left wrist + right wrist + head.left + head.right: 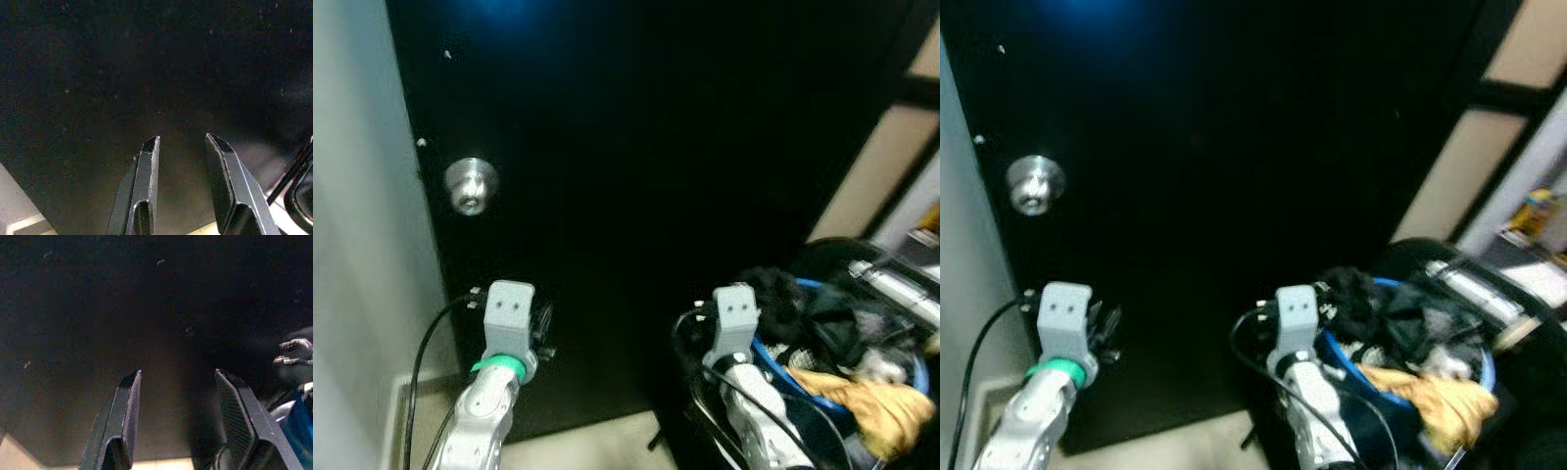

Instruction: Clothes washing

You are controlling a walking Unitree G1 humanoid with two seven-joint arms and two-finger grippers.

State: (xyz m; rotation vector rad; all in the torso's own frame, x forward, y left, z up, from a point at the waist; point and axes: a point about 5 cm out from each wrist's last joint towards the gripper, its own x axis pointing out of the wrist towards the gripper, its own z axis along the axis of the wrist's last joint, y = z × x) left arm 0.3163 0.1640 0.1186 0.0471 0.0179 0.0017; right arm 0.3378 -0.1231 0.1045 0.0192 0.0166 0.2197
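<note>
A black door (pixel 656 196) fills most of the head view in front of me, with a round silver doorknob (pixel 470 184) at the left edge of the frame, beside a pale grey wall (pixel 357 245). My left gripper (pixel 181 144) is raised at the lower left, below the knob, pointing at the door; its two black fingers (pixel 146 166) stand apart, grasping nothing. My right gripper (pixel 176 382) is raised at lower centre, also facing the door, its fingers (pixel 124 406) spread and empty. At the lower right of the frame sits a blue laundry basket (pixel 783 367), just beside my right arm. It is heaped with clothes (pixel 822 323): dark garments on top and a yellow garment (pixel 871 397) toward the near edge. A strip of light floor (pixel 587 446) shows at the bottom, under the door.
</note>
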